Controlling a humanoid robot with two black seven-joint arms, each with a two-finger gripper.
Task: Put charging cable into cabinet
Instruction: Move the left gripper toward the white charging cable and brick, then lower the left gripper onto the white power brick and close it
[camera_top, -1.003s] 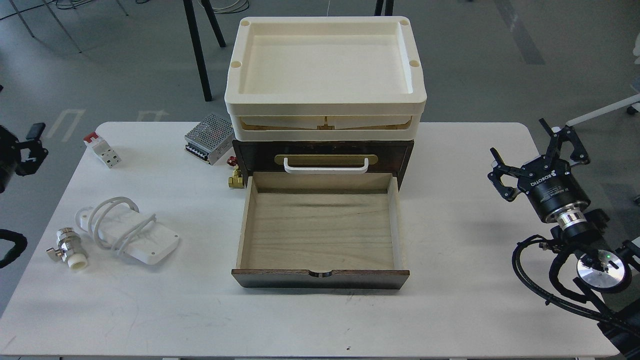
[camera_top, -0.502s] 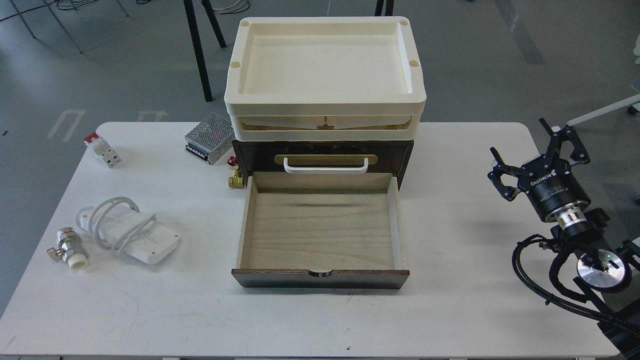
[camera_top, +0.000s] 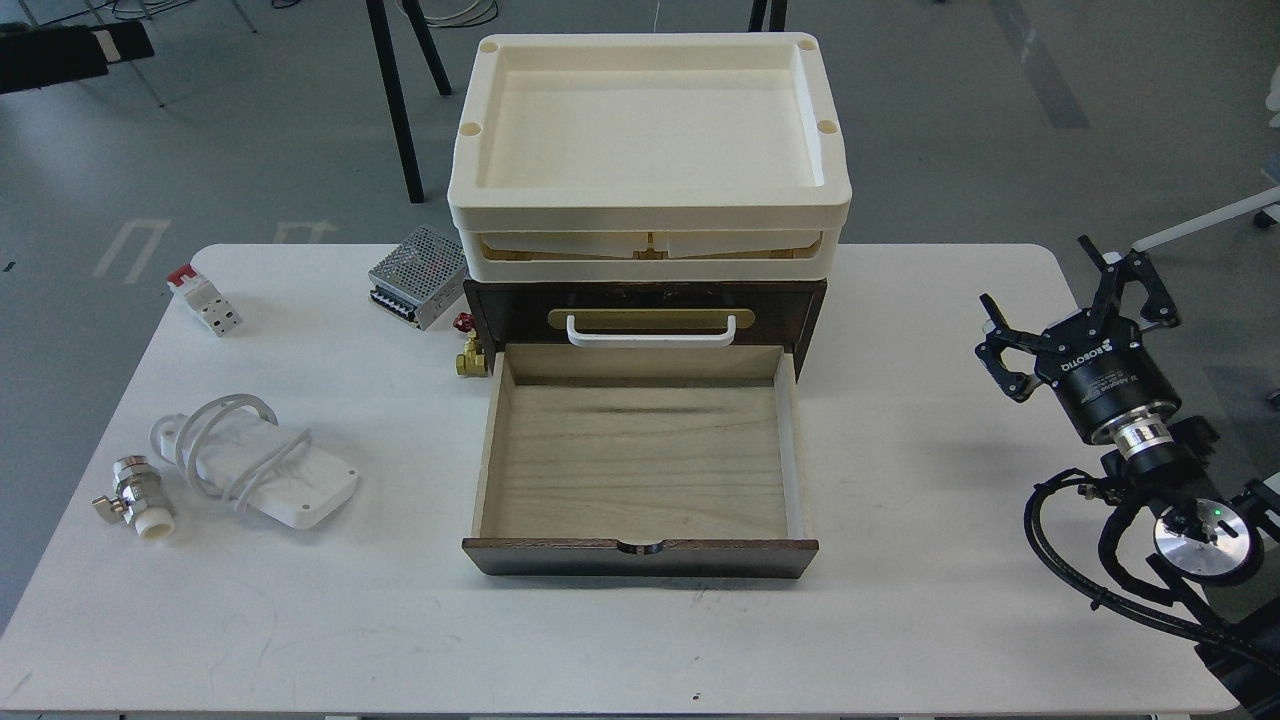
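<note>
Both end effectors (camera_top: 1075, 305) in view, the right with fingers spread, empty, at the surface's (camera_top: 900, 600) right edge. Cable (camera_top: 262, 468) lay far left, long axis diagonal, beyond the open drawer (camera_top: 640, 470); left arm, raised at the top left, judged nearer.

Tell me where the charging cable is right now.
In the head view, the charging cable lies on the left side of the table, just right of a small metal valve and left of the cabinet with its open drawer.
</note>
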